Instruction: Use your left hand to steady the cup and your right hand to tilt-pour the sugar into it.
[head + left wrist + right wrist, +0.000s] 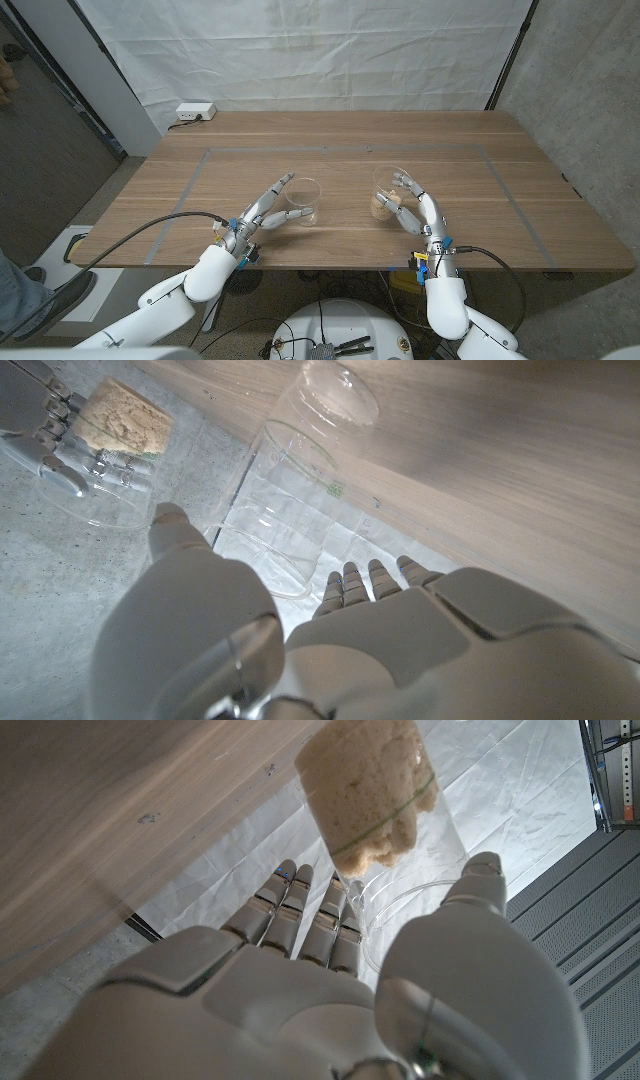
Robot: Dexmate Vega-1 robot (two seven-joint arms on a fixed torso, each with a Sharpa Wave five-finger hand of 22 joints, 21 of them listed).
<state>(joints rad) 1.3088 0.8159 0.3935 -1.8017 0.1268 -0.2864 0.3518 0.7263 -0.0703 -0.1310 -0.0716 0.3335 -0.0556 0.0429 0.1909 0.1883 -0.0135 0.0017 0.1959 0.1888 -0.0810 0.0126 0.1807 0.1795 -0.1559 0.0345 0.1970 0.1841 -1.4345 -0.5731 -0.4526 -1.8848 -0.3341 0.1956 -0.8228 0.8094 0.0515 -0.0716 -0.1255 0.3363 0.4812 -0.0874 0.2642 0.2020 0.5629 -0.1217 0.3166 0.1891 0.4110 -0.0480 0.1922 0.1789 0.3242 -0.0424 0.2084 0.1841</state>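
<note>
Sugar cup [387, 196] is in your right hand [412, 213], fingers wrapped round its clear wall, lifted right of table centre and barely tipped, sugar [372, 788] packed at the bottom. Your left hand [262, 213] is open by the empty cup [304, 201], fingers apart beside it, bracing for the pour.

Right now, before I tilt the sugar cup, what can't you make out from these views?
- Left hand by the empty cup: head view too small to confirm contact; left wrist view's palm hides the near wall.
- Right hand around the sugar cup: fingers cover the cup's far side.
- Sugar: loose or clumped, unclear.
</note>
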